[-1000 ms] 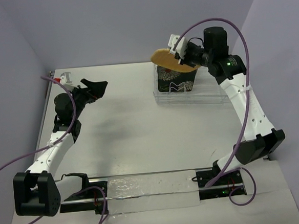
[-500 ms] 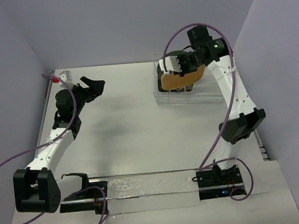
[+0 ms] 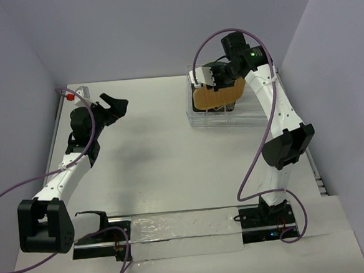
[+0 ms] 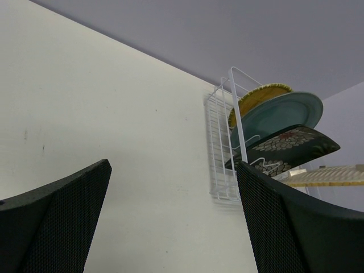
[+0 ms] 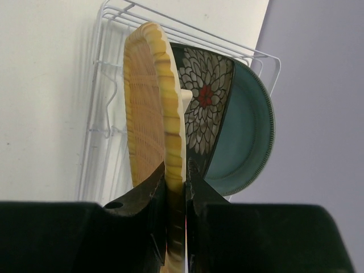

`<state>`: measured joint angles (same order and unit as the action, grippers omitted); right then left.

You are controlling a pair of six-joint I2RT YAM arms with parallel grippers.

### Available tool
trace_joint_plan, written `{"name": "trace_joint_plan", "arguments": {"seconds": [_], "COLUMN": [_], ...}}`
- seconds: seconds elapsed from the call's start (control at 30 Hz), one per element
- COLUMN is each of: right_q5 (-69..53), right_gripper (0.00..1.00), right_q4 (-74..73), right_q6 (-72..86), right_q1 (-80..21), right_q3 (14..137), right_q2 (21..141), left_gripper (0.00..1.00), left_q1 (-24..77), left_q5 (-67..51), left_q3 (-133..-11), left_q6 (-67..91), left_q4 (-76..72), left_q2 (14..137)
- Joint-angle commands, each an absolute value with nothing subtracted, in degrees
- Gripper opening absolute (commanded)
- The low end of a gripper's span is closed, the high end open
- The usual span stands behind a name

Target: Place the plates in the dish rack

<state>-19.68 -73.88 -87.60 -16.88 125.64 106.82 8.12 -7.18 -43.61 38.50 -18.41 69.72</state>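
Pinching the orange plate (image 5: 143, 105), the right hand's (image 5: 176, 170) grip is plain only wrist-side.

A plain white table (image 3: 164, 156) fills the scene, matte and faintly speckled in the left wrist view, and it is closed in by smooth lilac-grey walls: one along the far side (image 3: 162, 31), one on the left (image 3: 12, 123) and one on the right (image 3: 348, 100). At the table's far left corner, close to the left wall, the left arm carries its small white wrist camera with a red tip (image 3: 74, 93). Along the near edge a translucent, wrinkled plastic strip (image 3: 182, 233) lies flat, running left to right across the middle.
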Motion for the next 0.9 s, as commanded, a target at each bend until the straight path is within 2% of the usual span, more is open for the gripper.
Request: {"name": "trace_joint_plan", "arguments": {"seconds": [0.0, 0.87], "right_q5": [-19.3, -18.2], "right_gripper": [0.0, 0.0], "right_q4": [-66.9, -60.5], "right_q6": [-84.2, -78.6], "right_q1": [-16.6, -14.6], "right_q3": [127.3, 120.2], "right_q2": [107.7, 109.2], "left_gripper": [0.99, 0.99], "left_q1": [7.4, 7.3], "left_q5": [-6.7, -6.5], "left_q3": [-47.2, -46.7], "left_q6": [37.7, 38.1], "left_q4": [-18.1, -16.8], "left_q2": [70.8, 69.2]}}
